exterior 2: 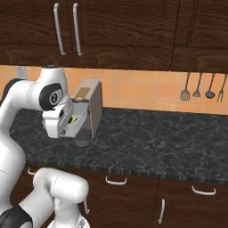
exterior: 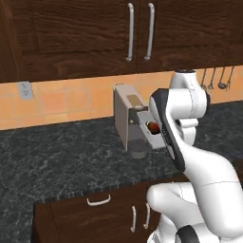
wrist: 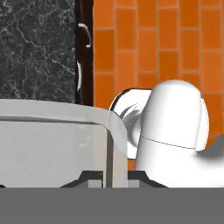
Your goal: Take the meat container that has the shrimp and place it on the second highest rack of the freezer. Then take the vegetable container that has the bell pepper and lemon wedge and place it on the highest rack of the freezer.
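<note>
My gripper is shut on the rim of the vegetable container, a pale see-through tray held up above the counter. In the left base view the container sits behind my forearm, with the dark red bell pepper inside it. From the right base view the tray hangs off my hand, and the small yellow lemon wedge lies in it. The tray is close against a grey countertop machine. The freezer, its racks and the meat container with the shrimp are out of view.
A grey boxy machine with a round base stands on the dark stone counter, right by the tray. Dark wall cabinets hang overhead. Utensils hang on the tiled wall at right. Drawers run below.
</note>
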